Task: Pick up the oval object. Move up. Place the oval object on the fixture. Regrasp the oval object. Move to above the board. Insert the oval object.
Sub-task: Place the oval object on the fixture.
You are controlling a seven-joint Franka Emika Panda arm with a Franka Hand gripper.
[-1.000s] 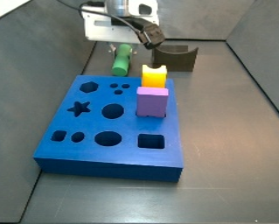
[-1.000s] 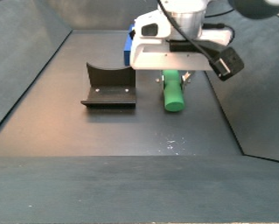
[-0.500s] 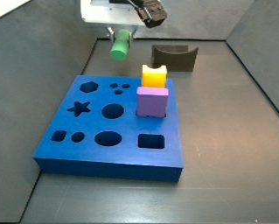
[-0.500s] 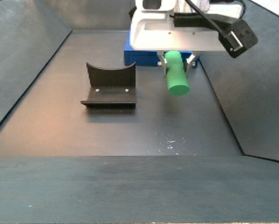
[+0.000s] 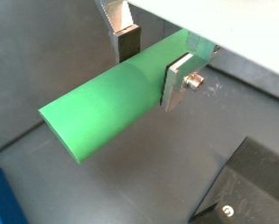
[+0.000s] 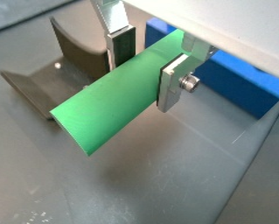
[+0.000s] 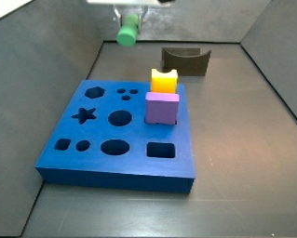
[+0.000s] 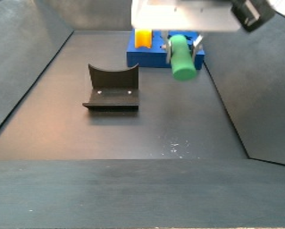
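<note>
The oval object, a bright green rod [image 5: 112, 109] [image 6: 112, 105], hangs level in the air, clamped near one end between the silver fingers [image 5: 179, 83] [image 6: 174, 83] of my gripper [image 5: 153, 66] [image 6: 148, 63]. In both side views the rod [image 7: 128, 30] [image 8: 180, 55] is high near the frame's upper edge, and the gripper [image 8: 180, 38] is mostly cut off. The dark fixture [image 7: 185, 60] [image 8: 111, 88] with its curved notch stands on the floor, apart from the rod. The blue board [image 7: 119, 135] lies flat with its dark shaped holes.
A yellow block [image 7: 165, 81] and a purple block [image 7: 162, 107] stand on the board's far right part. Dark walls [image 7: 63, 46] enclose the floor. A corner of the board [image 6: 240, 80] shows beneath the rod in a wrist view.
My gripper has risen straight up with the green rod, from floor level beside the board to high above it. The fixture, board and blocks have not moved.
</note>
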